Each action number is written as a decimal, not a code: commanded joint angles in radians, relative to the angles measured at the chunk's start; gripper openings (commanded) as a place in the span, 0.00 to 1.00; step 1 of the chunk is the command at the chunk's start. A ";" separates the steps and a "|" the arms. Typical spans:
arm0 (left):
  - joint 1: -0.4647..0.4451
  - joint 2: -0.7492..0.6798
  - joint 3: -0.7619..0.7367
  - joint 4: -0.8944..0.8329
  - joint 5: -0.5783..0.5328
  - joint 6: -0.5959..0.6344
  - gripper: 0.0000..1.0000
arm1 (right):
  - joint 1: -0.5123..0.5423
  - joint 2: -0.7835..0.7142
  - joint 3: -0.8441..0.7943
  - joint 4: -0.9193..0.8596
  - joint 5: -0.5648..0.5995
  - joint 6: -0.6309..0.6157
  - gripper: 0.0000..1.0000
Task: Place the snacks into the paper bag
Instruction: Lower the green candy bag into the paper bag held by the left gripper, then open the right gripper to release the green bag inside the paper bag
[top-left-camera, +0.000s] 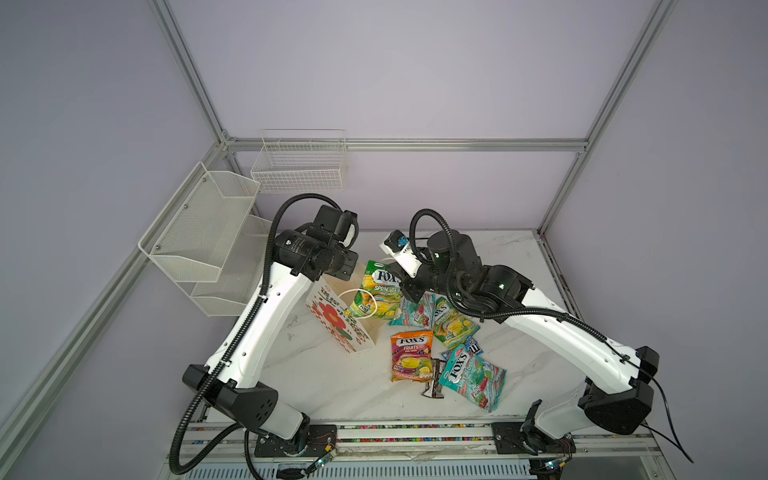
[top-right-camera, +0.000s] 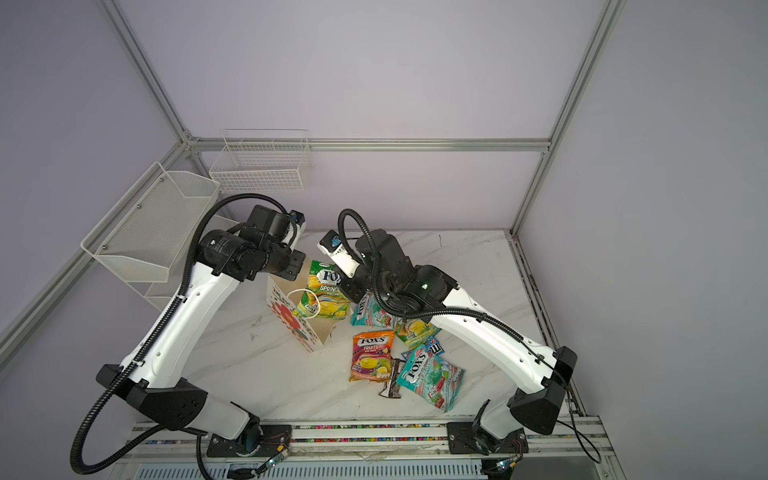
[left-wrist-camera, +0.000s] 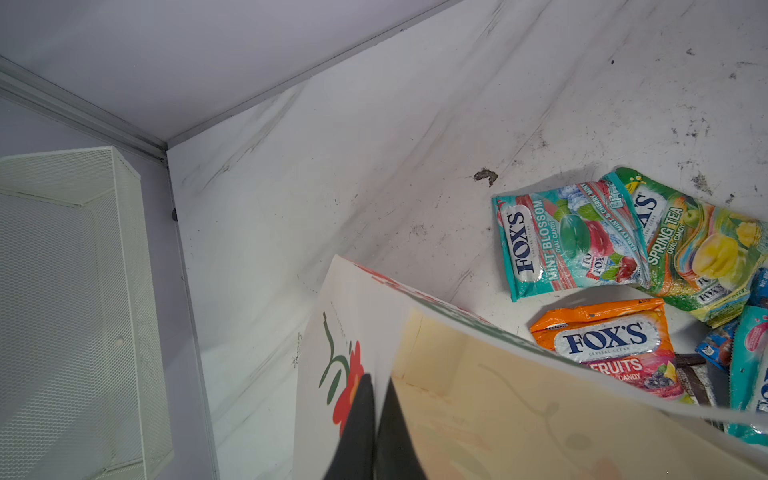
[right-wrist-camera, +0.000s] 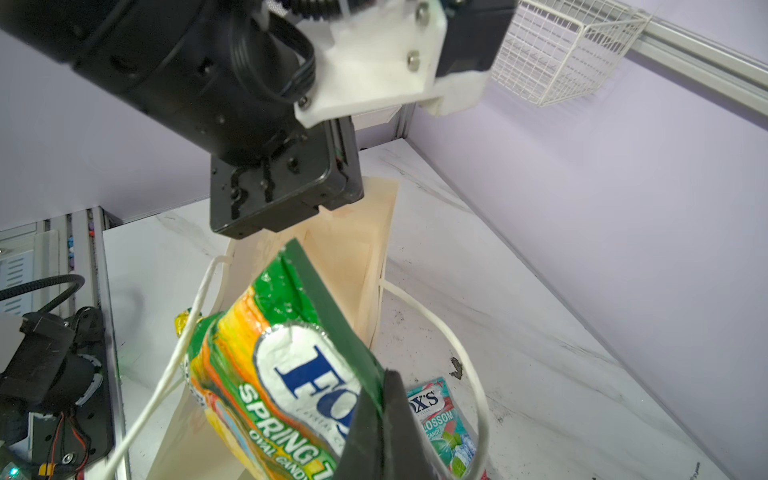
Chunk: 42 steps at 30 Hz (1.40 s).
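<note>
The white paper bag (top-left-camera: 332, 322) with its red flower stands open on the marble table. My left gripper (left-wrist-camera: 377, 388) is shut on the bag's wall near the rim. My right gripper (right-wrist-camera: 380, 388) is shut on the top edge of a green-yellow FOX'S packet (top-left-camera: 376, 291), which hangs tilted at the bag's mouth with a cord handle (right-wrist-camera: 183, 353) looped across it. Other snacks lie to the right of the bag: an orange-pink packet (top-left-camera: 409, 355), two teal-red packets (top-left-camera: 471, 378) (top-left-camera: 411, 311), another green-yellow one (top-left-camera: 451, 326), a blue m&m's packet (top-left-camera: 473, 345) and a dark-brown wrapper (top-left-camera: 434, 380).
A white mesh basket (top-left-camera: 203, 232) hangs on the left wall and a white wire basket (top-left-camera: 299, 166) on the back wall. Both arm bases stand on the rail (top-left-camera: 395, 432) along the table's front edge. Aluminium frame posts stand at the back corners.
</note>
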<state>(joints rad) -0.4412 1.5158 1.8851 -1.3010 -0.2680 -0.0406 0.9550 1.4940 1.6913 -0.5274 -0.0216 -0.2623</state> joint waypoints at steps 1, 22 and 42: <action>-0.007 -0.032 -0.016 0.015 0.001 0.009 0.00 | 0.005 -0.064 0.014 0.087 0.047 0.030 0.00; -0.011 -0.028 -0.026 0.019 0.003 -0.007 0.00 | 0.007 -0.085 -0.027 0.061 0.008 0.097 0.00; -0.025 -0.014 -0.023 0.019 0.000 -0.015 0.00 | 0.015 -0.035 -0.019 0.043 -0.017 0.135 0.00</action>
<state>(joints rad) -0.4606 1.5158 1.8847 -1.3010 -0.2684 -0.0505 0.9607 1.4540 1.6638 -0.5140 -0.0162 -0.1390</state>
